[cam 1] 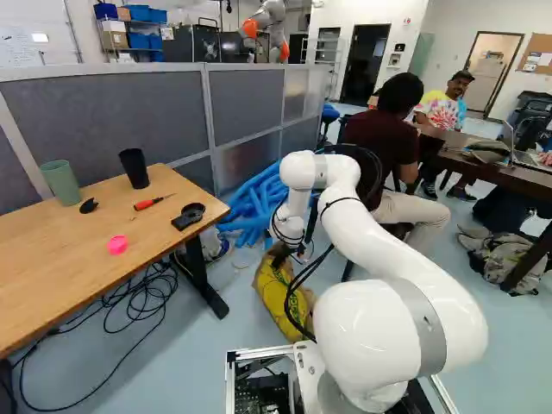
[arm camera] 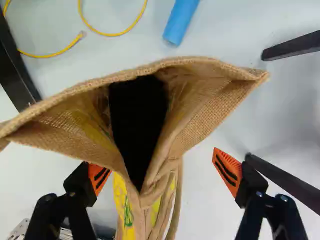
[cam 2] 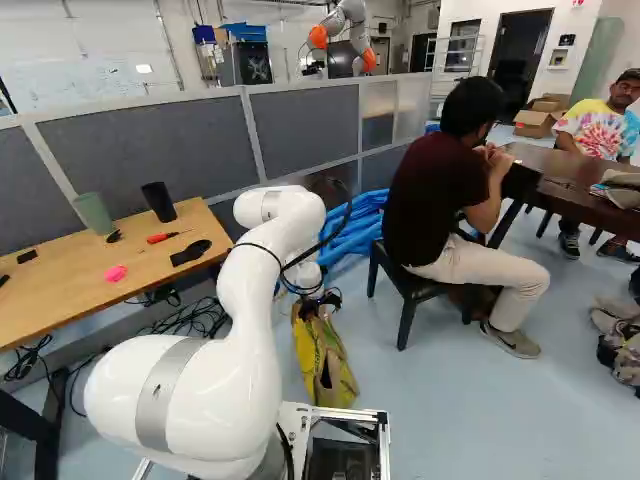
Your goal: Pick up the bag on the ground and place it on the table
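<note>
A white robot arm (cam 1: 362, 323) fills the foreground, its black fingers (cam 1: 281, 250) parted, orange pads on either side of a yellow-and-tan bag (cam 1: 278, 297) that sits open-mouthed on the floor (cam 1: 194, 362). At the left of the left base view, a wooden bench (cam 1: 52, 272) holds a pink object (cam 1: 117, 245), a red-handled tool (cam 1: 148, 204), a black cup (cam 1: 134, 169) and a green cup (cam 1: 60, 183). Blue tubes (cam 1: 256, 203) lie beyond the bag, near a gray partition (cam 1: 103, 116).
</note>
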You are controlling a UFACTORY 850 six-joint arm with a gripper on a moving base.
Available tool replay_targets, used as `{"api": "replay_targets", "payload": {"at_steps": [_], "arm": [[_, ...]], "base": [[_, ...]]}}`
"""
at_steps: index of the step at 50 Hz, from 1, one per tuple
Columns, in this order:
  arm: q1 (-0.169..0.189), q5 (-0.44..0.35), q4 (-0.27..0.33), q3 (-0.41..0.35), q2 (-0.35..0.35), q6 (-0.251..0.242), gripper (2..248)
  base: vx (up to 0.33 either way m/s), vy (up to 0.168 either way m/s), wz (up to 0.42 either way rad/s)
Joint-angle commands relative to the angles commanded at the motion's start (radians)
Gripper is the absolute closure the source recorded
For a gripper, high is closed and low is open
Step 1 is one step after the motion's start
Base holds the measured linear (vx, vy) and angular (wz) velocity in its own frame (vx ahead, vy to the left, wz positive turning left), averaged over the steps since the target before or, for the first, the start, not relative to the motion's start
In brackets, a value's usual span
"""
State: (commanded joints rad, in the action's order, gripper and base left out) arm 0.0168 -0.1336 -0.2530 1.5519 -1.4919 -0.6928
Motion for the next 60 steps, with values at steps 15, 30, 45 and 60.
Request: {"api": "replay_targets", "payload": {"at_steps": [15,30,45,60], "arm": [[0.0,0.0,0.0,0.054,-0.057,0.0,3],[0.0,0.0,0.0,0.111,-0.115,0.0,3],[0.0,0.0,0.0,0.156,-0.158,0.0,5],[0.0,0.0,0.0,0.159,-0.161,0.0,116]], "base": [[0.0,0.0,0.0],[0.0,0.0,0.0],[0.0,0.0,0.0],[0.0,0.0,0.0]]}}
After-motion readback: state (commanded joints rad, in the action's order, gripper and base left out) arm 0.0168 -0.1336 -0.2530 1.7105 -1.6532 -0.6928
